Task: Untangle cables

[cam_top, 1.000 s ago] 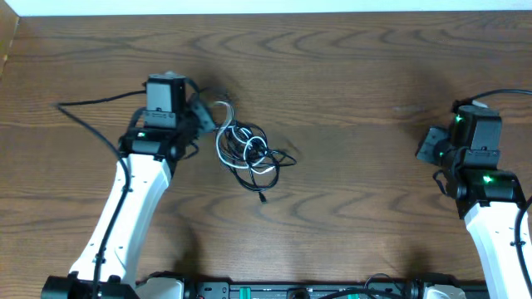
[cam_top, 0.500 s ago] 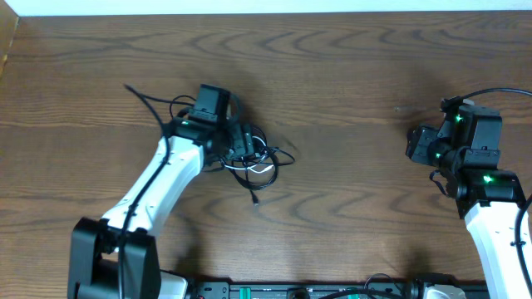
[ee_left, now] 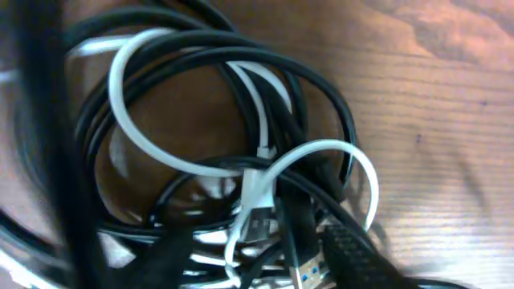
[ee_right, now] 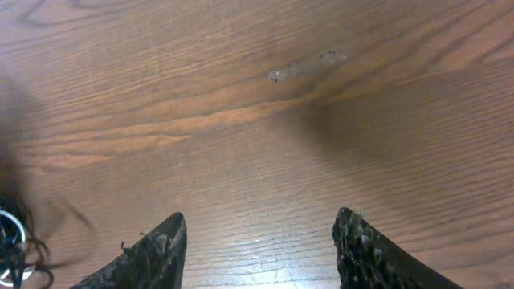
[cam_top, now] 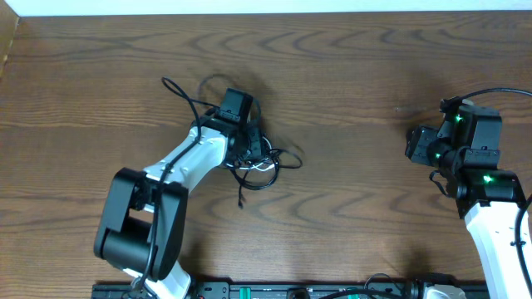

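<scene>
The cables (cam_top: 264, 158) lie in one knotted bunch a little left of the table's (cam_top: 357, 83) middle, directly under the left gripper (ee_left: 261, 255). The left wrist view shows its fingers standing apart on either side of several strands at the near edge of the bunch. Whether they press on any of them cannot be told. The right gripper (ee_right: 259, 218) is spread and holds nothing, hanging over bare wood well apart to the right. The cords look light, thin and limp, with smooth jackets that would likely slide through a loose pinch. Pulling one loop would probably drag the whole bunch along rather than free it. The white cable (ee_left: 325, 144) threads over and under the black loops, so it is the easiest strand to follow. Its plug (ee_left: 255, 221) and the black plug (ee_left: 309, 273) beside it are stiff parts. Those plugs, or the cord just behind them, seem the best places to take hold, while the other gripper pins the bunch down. A free black tail (cam_top: 242, 198) trailing toward the near side looks like another fair handle.
</scene>
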Controlling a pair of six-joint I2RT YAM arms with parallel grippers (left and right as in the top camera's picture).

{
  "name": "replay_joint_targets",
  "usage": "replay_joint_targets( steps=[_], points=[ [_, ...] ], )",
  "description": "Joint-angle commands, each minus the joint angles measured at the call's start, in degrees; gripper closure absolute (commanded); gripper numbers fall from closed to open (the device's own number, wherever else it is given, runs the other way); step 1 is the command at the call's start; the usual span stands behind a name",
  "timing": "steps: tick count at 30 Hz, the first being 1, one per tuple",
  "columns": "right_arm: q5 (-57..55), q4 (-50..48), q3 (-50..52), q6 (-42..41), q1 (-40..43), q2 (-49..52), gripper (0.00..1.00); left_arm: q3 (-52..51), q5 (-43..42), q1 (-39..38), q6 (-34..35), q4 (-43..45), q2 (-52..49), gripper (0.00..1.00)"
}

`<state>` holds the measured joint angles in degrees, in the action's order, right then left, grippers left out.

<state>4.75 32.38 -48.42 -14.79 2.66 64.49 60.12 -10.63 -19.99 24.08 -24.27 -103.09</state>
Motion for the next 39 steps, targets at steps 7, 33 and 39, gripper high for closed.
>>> replay_joint_targets(
  steps=[7, 33, 39],
  points=[
    [0.3, 0.2, -1.2, 0.7, -0.1, 0.3, 0.44, 1.2, -8.7, -0.2, -0.9, 3.1, 2.6, 0.93],
    [42.3, -11.2, -1.2, 13.6, -5.5, 5.2, 0.25, 3.4, -33.2, -0.2, 1.2, 16.7, 29.4, 0.93],
    [43.1, -22.1, -1.2, 13.6, -11.3, 6.9, 0.14, 3.4, -35.2, -1.7, 0.8, 14.5, 29.4, 0.93]
  ],
)
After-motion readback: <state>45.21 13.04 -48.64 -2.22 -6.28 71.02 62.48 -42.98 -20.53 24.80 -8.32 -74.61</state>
